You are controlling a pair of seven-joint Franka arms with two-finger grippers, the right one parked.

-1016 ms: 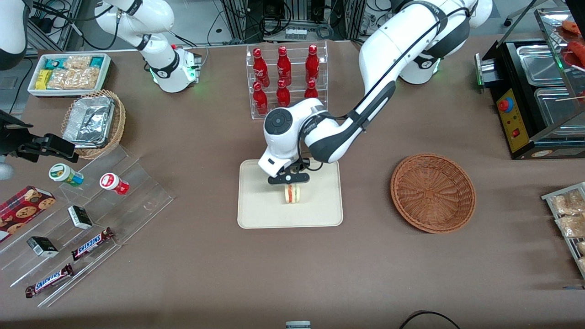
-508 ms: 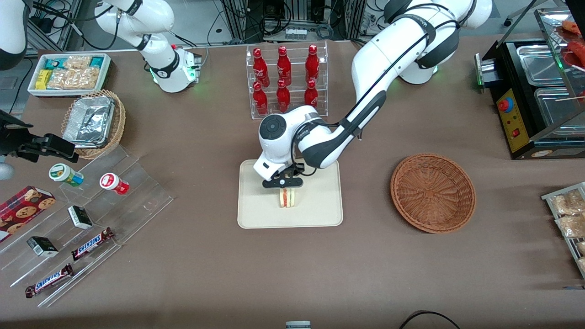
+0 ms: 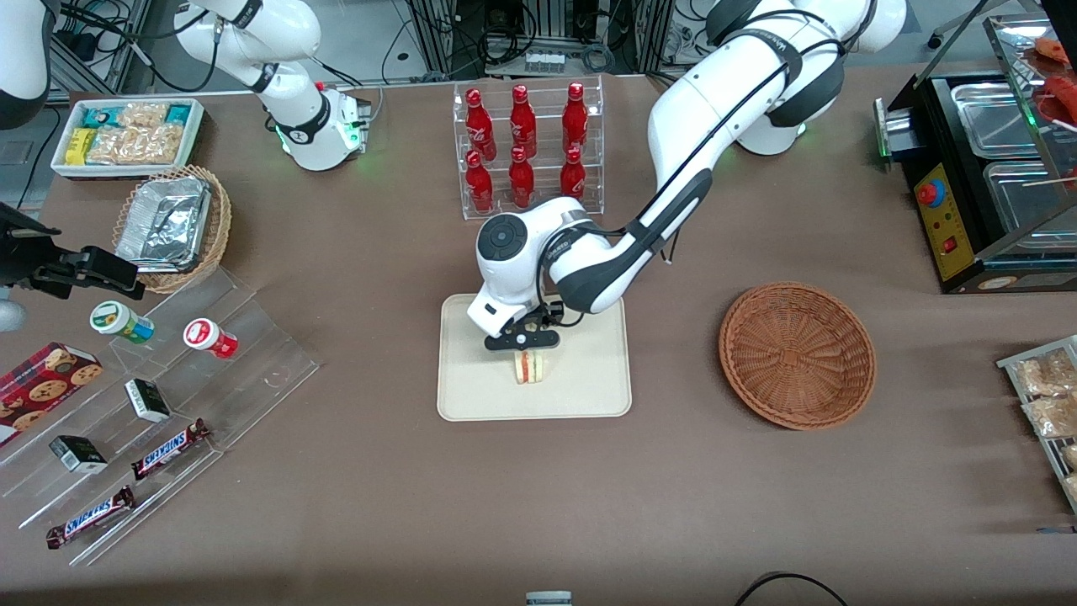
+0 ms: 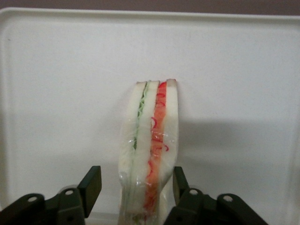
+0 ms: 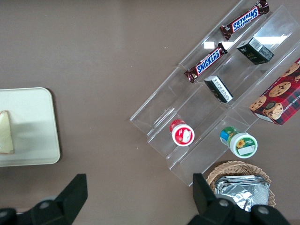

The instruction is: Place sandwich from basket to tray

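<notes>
The sandwich (image 3: pixel 529 368) stands on its edge near the middle of the cream tray (image 3: pixel 471 396). My left gripper (image 3: pixel 522 340) hovers directly over it, low above the tray. In the left wrist view the gripper (image 4: pixel 137 183) is open. The sandwich (image 4: pixel 150 131) sits between the fingers, with a clear gap to one finger (image 4: pixel 93 183) and the other finger (image 4: pixel 180 182) close against the wrap. The tray (image 4: pixel 56 70) fills that view. The reddish-brown basket (image 3: pixel 797 353) is empty, toward the working arm's end. The right wrist view shows the tray (image 5: pixel 28 108) and sandwich (image 5: pixel 5 133).
A clear rack of red bottles (image 3: pixel 526 143) stands farther from the front camera than the tray, close to my forearm. Acrylic steps with snack bars and cups (image 3: pixel 160 396), a foil-filled tan basket (image 3: pixel 172 223) and a white snack bin (image 3: pixel 126 135) lie toward the parked arm's end.
The gripper and sandwich shifted a little toward the parked arm's end and sank lower over the tray. In the last half second they hardly moved.
</notes>
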